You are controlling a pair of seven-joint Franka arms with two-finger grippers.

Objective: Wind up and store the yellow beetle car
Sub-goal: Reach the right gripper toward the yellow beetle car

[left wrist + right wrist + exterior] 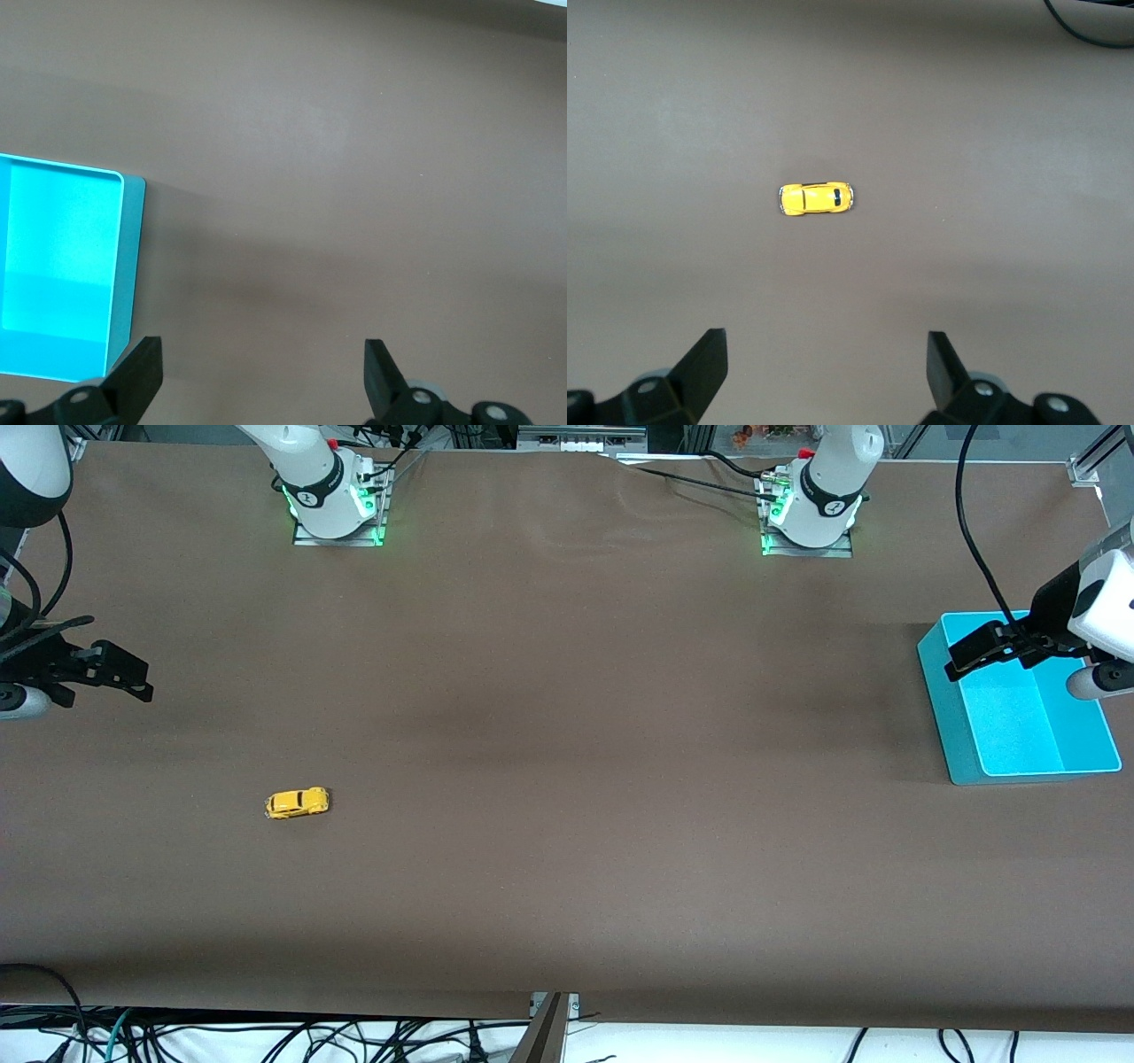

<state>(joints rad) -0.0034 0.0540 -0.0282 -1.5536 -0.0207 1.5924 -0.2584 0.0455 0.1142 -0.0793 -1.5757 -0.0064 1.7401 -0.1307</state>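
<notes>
Yellow beetle car (pixel 297 802) lies on the brown table (pixel 567 735) at about 8 o'clock from its centre, long axis along the table's length, well apart from the nearer, wide-open right gripper (pixel 120 673); the left gripper (pixel 974 654) waits wide open over the table beside the blue bin (pixel 952 717).

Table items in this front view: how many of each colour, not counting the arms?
Yellow: 1, the yellow beetle car
Cyan: 1, the bin
Total: 2
Both the left gripper and the right gripper are open and hold nothing.
</notes>
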